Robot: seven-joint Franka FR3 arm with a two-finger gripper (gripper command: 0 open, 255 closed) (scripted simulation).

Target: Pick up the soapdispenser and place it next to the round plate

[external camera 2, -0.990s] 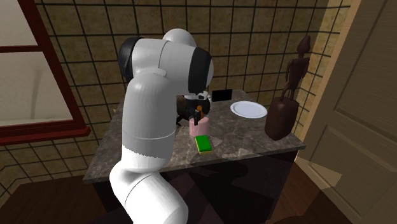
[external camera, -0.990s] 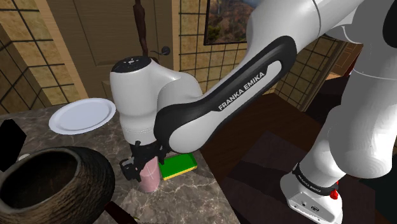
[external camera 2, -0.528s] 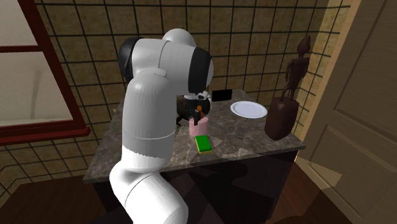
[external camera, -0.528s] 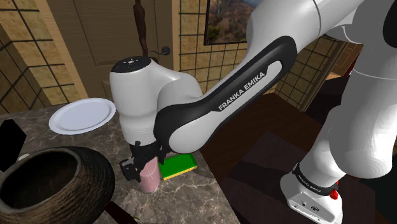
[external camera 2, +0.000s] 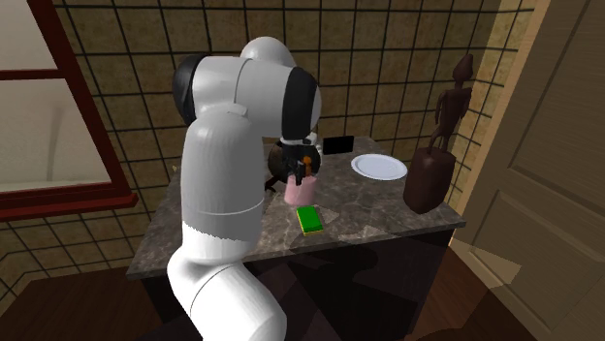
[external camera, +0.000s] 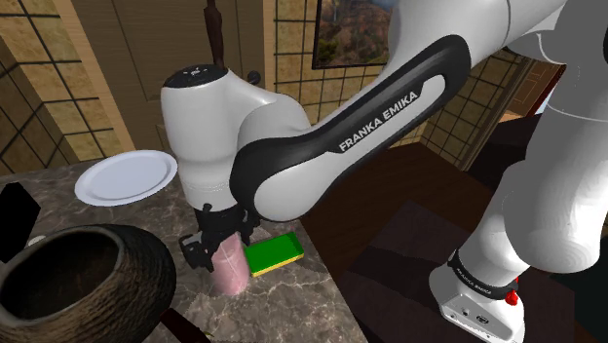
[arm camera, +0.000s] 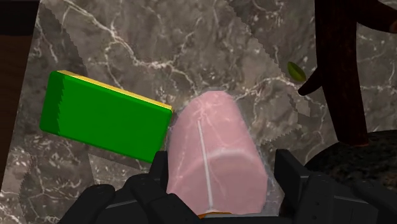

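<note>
The soap dispenser (external camera: pixel 232 268) is a pink, marbled bottle standing near the counter's front edge, beside a green sponge (external camera: pixel 273 253). My black gripper (external camera: pixel 221 244) comes down over its top and is shut on it. In the wrist view the pink soap dispenser (arm camera: pixel 216 159) is clasped between both fingers of the gripper (arm camera: pixel 222 184). Whether its base still touches the counter I cannot tell. The round white plate (external camera: pixel 127 176) lies farther back, towards the shoulder view's left. In the second exterior view the soap dispenser (external camera 2: pixel 297 192) sits under the gripper (external camera 2: pixel 302 175), left of the plate (external camera 2: pixel 379 167).
A big dark ribbed bowl (external camera: pixel 83 283) stands close to the dispenser at the shoulder view's lower left. The green sponge (arm camera: pixel 102 121) with a yellow underside lies right beside the bottle. A black block (external camera 2: pixel 338 144) and a dark figurine (external camera 2: pixel 431 174) flank the plate. The marble counter (external camera: pixel 292 307) ends close by.
The fingers have closed in on the dispenser. The arm's elbow and forearm have risen a little and shifted towards the shoulder view's right; the bottle has barely moved.
</note>
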